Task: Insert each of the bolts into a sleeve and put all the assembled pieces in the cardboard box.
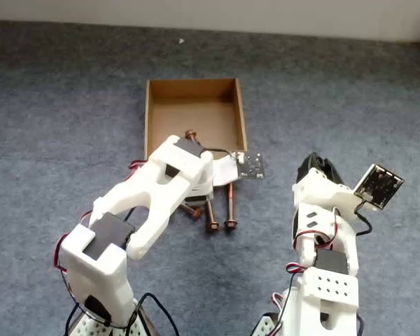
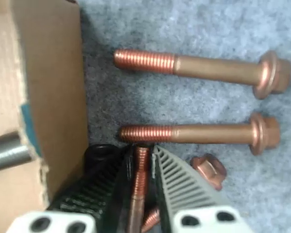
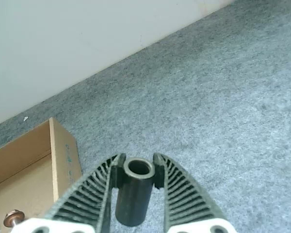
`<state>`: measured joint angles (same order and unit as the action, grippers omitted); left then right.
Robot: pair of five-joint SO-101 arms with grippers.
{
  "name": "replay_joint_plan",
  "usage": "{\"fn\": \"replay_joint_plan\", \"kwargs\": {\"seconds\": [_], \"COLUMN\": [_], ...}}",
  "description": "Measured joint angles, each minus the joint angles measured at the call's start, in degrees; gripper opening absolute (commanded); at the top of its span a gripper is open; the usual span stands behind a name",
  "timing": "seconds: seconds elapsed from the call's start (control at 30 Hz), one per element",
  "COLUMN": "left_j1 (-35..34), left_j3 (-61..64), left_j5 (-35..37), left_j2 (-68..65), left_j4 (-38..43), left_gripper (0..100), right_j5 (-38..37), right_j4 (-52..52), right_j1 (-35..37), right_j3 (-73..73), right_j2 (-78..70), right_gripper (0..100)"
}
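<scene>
Left end effector (image 2: pixel 141 151) is closing on copper threaded bolt (image 2: pixel 139 182). Right end effector (image 3: pixel 138 160) grips dark hollow sleeve (image 3: pixel 134 201). 3 flanged loose bolts (image 2: pixel 199 70) lie beside cardboard box (image 2: pixel 63 73).

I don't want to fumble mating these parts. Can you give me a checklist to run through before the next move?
1. Left gripper shut on bolt: not ok, still closing.
2. Right gripper shut on sleeve: ok.
3. Sleeve's upper opening unblocked: ok.
4. That bolt lined up with sleeve: not ok, the arms are apart.
5. That bolt's tip free of nearest loose bolt: cannot tell.
6. Cardboard box open-topped: ok.
</scene>
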<state>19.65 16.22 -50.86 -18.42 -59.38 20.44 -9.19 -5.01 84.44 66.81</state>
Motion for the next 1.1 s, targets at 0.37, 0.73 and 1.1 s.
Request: {"fn": "replay_joint_plan", "kwargs": {"seconds": [0.37,0.73,1.1], "left_j1": [0.88,0.00,0.00], "left_j3": [0.88,13.36,17.67], "left_j5": [3.87,6.07,1.32], "left_j2": [4.84,22.51,22.59], "left_j4": [-4.57,-4.66,-1.58], "left_gripper": [1,14,14], "right_j5": [0.00,0.00,0.00], "right_j4": [0.00,0.00,0.00], "right_j1": [0.00,0.00,0.00], "right_j3": [0.00,0.00,0.00], "right_j2": [0.00,0.00,0.00], "right_gripper": [0.5,0.5,0.5]}}
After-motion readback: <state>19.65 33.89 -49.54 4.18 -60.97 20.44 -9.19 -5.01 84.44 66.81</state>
